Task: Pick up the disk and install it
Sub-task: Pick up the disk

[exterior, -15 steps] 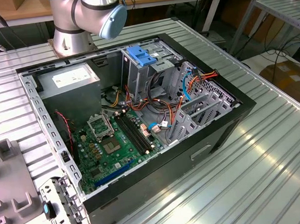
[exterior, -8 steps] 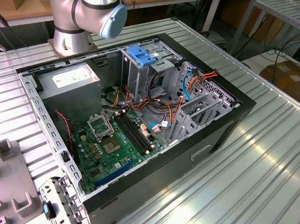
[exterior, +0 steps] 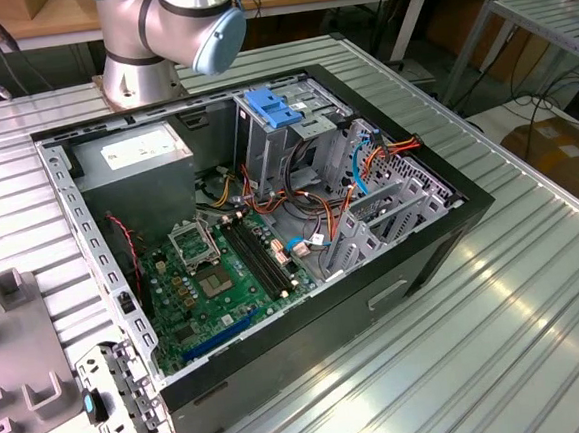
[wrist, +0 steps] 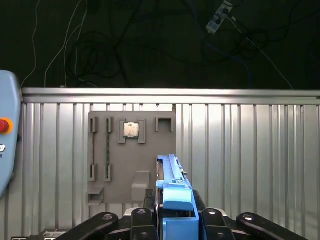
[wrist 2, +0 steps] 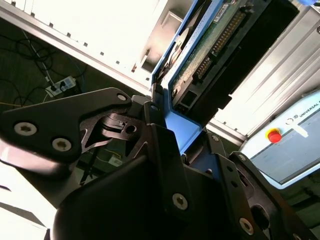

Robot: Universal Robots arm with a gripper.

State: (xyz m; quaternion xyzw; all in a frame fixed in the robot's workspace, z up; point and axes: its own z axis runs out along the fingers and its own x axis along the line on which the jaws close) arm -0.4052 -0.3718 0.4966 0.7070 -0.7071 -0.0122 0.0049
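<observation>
operator: what is your gripper doing?

arm: my gripper (wrist: 177, 220) is pinched on the disk (wrist: 172, 175). the gap between my jaws is no wider than the bright blue carrier (wrist: 177, 200) that frames the drive, and both sides press on that plastic.

operator: which end do you hold?

arm: one end of the carrier. in the second wrist view my dark fingers (wrist 2: 165, 150) clamp the blue frame, and the rest of the disk (wrist 2: 210, 50) sticks out past my fingertips. its green circuit board (wrist 2: 200, 60) and connector pins face that camera.

operator: so where is the disk?

arm: in my grip, resting on nothing else. in the first wrist view it runs edge-on in front of one corner of the grey fixture plate (wrist: 150, 150). that plate lies on the slatted aluminium table (wrist: 250, 150), close to one table edge, with a processor chip (wrist: 131, 130) seated in one of its pockets. a teach pendant (wrist: 7, 150) with a red button (wrist 2: 273, 135) lies beside the plate.

operator: and the computer?

arm: in the exterior view the open computer case (exterior: 413, 257) lies on its side in the middle of the table. the grey power supply (exterior: 139, 153) sits in one corner of the case and the green motherboard (exterior: 224, 272) covers its floor. a light-blue slotted bracket (exterior: 271, 108) rests on top of the metal drive cage (exterior: 274, 152).
</observation>
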